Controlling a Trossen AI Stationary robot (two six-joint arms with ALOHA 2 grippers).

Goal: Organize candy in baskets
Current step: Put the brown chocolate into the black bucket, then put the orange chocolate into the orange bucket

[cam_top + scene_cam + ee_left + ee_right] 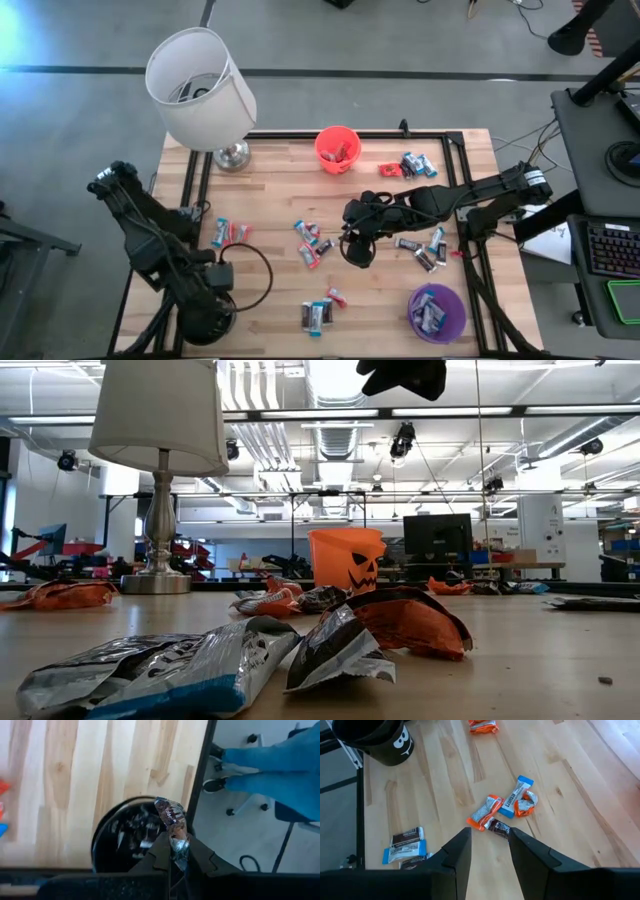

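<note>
My left gripper point(176, 852) is shut on a dark brown and silver candy point(171, 817) above the black basket point(122, 840), which stands at the table's near left corner point(203, 325). My right gripper point(489, 845) hangs open over mid-table point(357, 248), above a cluster of orange, blue and dark candies point(507, 807). The orange-red basket point(337, 148) stands at the far edge and shows a pumpkin face point(347, 560). Near the right corner, the purple basket point(437, 310) holds several candies. Other candies lie flat in scattered groups point(225, 232) point(318, 313) point(425, 248). My left gripper pinches the candy between its two fingers by one crimped wrapper end point(178, 846). The rest of the candy sticks out past the fingertips, lifted clear over the black basket's rim and opening.
A white-shaded lamp point(200, 85) stands at the table's far left corner. A black frame point(470, 200) edges the wooden top. More candies lie far right point(415, 165). A person in blue trousers point(280, 770) sits beyond the near left edge. Bare wood lies between the candy groups.
</note>
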